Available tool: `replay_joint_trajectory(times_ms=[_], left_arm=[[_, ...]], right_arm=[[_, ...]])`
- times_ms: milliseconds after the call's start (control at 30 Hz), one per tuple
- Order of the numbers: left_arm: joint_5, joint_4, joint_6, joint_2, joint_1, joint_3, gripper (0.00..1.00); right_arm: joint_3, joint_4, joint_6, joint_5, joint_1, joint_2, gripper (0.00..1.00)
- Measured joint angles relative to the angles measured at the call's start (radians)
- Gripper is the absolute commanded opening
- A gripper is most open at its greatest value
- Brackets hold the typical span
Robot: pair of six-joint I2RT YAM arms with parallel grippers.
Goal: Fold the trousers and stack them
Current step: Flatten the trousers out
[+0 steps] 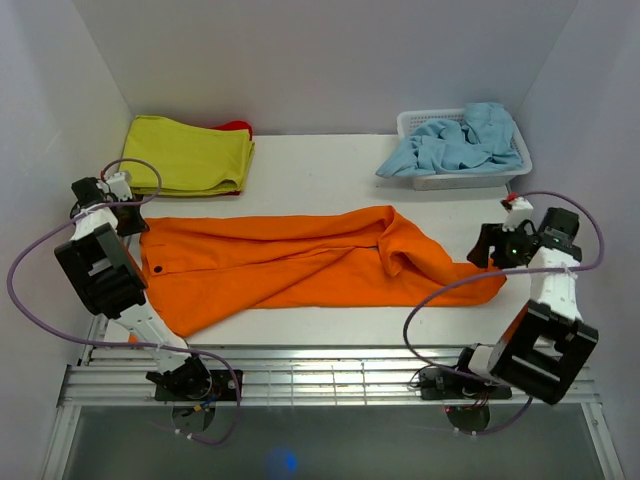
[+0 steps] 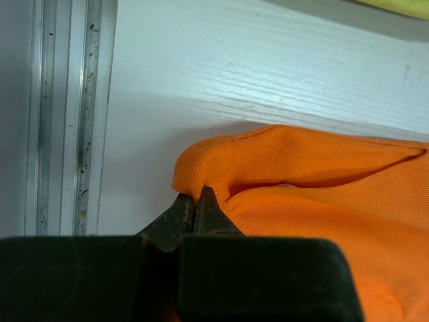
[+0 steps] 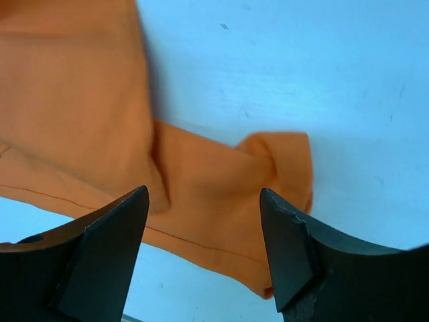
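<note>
- The orange trousers (image 1: 290, 265) lie flat across the middle of the white table (image 1: 320, 165). The waistband is toward 9 o'clock in the top view and the leg ends toward 3 o'clock.
- A small dark button (image 1: 157, 268) shows on the waistband, near the left arm.
- The upper leg is rumpled into a fold a little toward 3 o'clock of centre; past it the cloth narrows to a crumpled end.
- The left gripper (image 1: 128, 216) sits at the 9 o'clock end of the trousers. In its wrist view the left gripper (image 2: 194, 203) has its jaws pressed together, pinching a raised corner of the trousers (image 2: 301, 174) at their tips.
- The right gripper (image 1: 488, 245) is at the 3 o'clock end, just above the leg tip. In its wrist view the right gripper (image 3: 204, 201) has its jaws spread wide and grips nothing, with the crumpled leg end of the trousers (image 3: 221, 194) lying on the table below them.
- A folded yellow-green cloth (image 1: 190, 155) rests at 10 o'clock, well apart from the leg ends and near the waistband corner.
- A white basket (image 1: 462, 181) at 2 o'clock holds a light blue garment (image 1: 455, 140) that spills over its 9 o'clock rim.
</note>
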Motion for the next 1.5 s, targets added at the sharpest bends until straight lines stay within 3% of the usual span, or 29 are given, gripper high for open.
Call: replay_joint_trajectory(times_ms=[133,300,500,767,1100,1200,1233,1333,1367,1500], left_arm=[[0.0,-0.007,-0.002,0.001,0.0,0.006,0.0],[0.0,-0.013,-0.005,0.001,0.0,0.01,0.0],[0.0,-0.02,-0.006,0.006,0.0,0.02,0.0],[0.0,-0.021,-0.006,0.021,0.0,0.028,0.0],[0.0,-0.021,-0.004,0.045,0.0,0.031,0.0],[0.0,-0.022,-0.004,0.048,0.0,0.031,0.0],[0.0,-0.022,-0.004,0.048,0.0,0.031,0.0],[0.0,-0.022,-0.003,0.048,0.0,0.032,0.0],[0.0,-0.022,-0.003,0.048,0.0,0.032,0.0],[-0.001,-0.024,0.004,0.048,0.0,0.032,0.0]], right_arm=[[-0.033,-0.005,0.045,-0.119,-0.18,0.18,0.73],[-0.058,-0.006,0.094,-0.233,-0.177,0.238,0.71],[0.09,-0.144,-0.07,-0.293,-0.161,0.457,0.65],[0.116,-0.29,-0.32,-0.278,-0.145,0.484,0.65],[0.098,-0.332,-0.437,-0.277,-0.062,0.493,0.63],[0.095,-0.337,-0.456,-0.273,-0.033,0.493,0.5],[0.095,-0.34,-0.461,-0.272,-0.026,0.493,0.37],[0.096,-0.357,-0.476,-0.261,-0.014,0.491,0.13],[0.098,-0.368,-0.484,-0.254,-0.014,0.488,0.09],[0.159,-0.43,-0.504,-0.198,-0.043,0.441,0.08]])
